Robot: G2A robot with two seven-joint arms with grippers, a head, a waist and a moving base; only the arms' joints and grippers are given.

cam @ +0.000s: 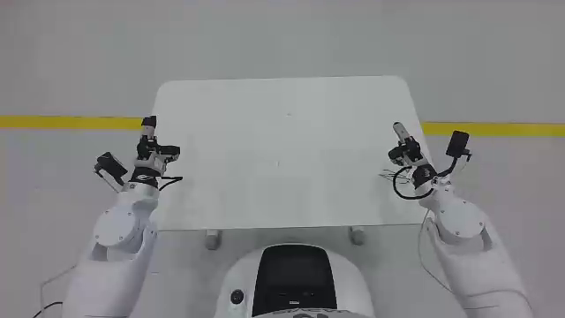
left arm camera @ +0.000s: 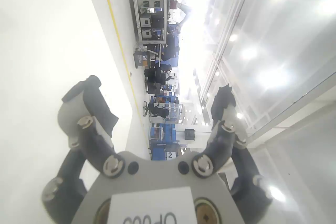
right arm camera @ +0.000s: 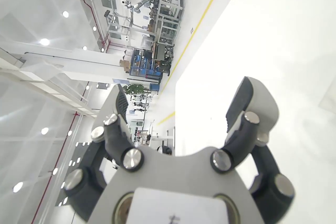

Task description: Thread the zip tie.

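The white counter (cam: 282, 97) spans the middle of the top view. The left end effector (cam: 147, 127) hangs at its 9 o'clock edge and the right end effector (cam: 399, 131) just inside its 3 o'clock edge, each with its fingers spread wide on nothing. I cannot tell where the zip tie lies.

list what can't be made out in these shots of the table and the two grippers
Any zip tie: top view, the table is bright white; a thin pale tie would be too small to tell.
Tabletop detail: both wrist views, washed out by glare.
Bases of the left gripper and right gripper: wrist views, cut off by the picture edge.
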